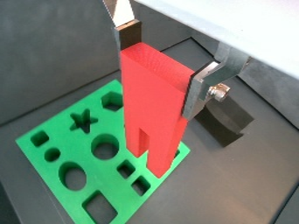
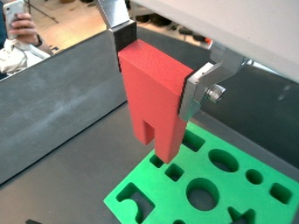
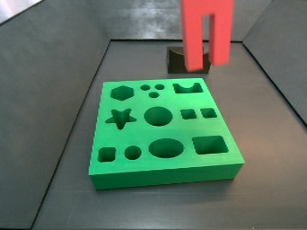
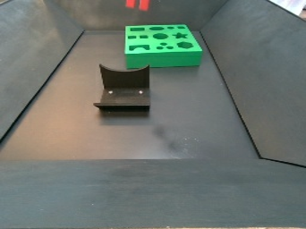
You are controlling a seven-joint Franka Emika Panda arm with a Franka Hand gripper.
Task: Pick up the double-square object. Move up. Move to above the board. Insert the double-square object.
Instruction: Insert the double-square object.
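My gripper [image 1: 163,68] is shut on the double-square object [image 1: 149,109], a tall red piece with two legs pointing down. The silver fingers [image 1: 200,93] clamp its solid upper block in both wrist views, and the gripper [image 2: 162,68] holds the red piece [image 2: 152,101] in the air. The green board [image 1: 61,131] lies on the floor below, and the leg tips hang over its edge near the small square holes [image 2: 173,172]. In a side view the red piece [image 3: 198,31] hangs above the far right part of the board [image 3: 168,175]. Another side view shows only the leg tips [image 4: 138,4] above the board [image 4: 162,61].
The dark fixture [image 4: 122,89] stands on the floor in front of the board, and shows behind the red piece elsewhere [image 3: 178,59] [image 1: 228,118]. Grey walls slope up round the floor on all sides.
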